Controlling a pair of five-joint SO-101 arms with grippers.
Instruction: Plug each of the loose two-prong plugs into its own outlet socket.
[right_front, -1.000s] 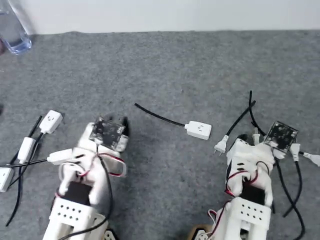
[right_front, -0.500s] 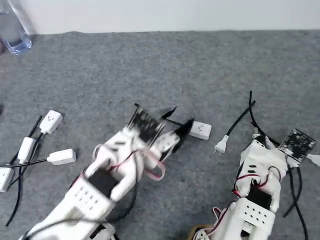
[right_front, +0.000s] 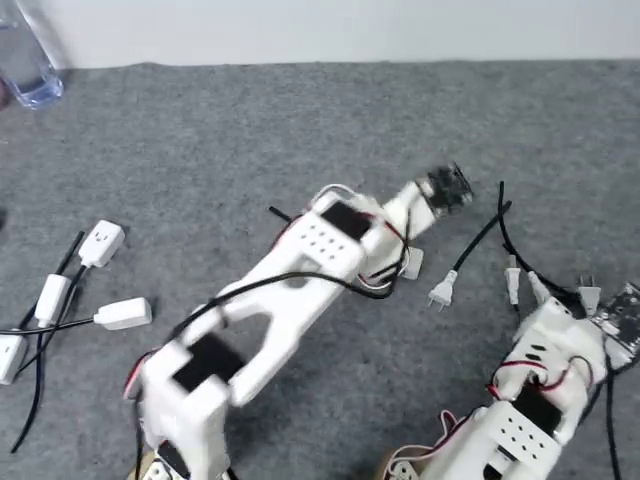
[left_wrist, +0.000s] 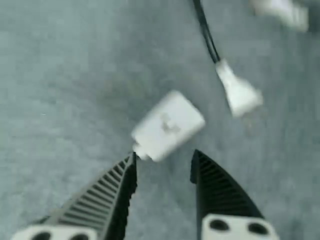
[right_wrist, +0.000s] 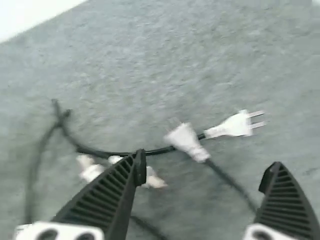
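Left gripper (left_wrist: 162, 167): jaws part-open and empty, with a white socket (left_wrist: 169, 125) just ahead of the tips. The socket lies flat near the middle of the desk (right_front: 330, 120) on a black cable. A two-prong plug (left_wrist: 239, 92) lies just beside it on the side toward the right edge; the two do not touch.

Right gripper (right_wrist: 209, 162): jaws wide and empty, hanging over several plugs (right_wrist: 235, 125) and tangled black cable near the right edge.

Further sockets (right_front: 102, 240) rest near the left edge, well apart from the plugs.

Handling, as judged: the socket and plugs look like light, rigid plastic with smooth faces, so they are likely to skid on the desk or twist between the jaws. The cables are limp but may tug. The socket seems best taken across its two long flat sides, leaving the slotted face free. A plug seems best taken by its body behind the prongs, never by the prongs or the cable.
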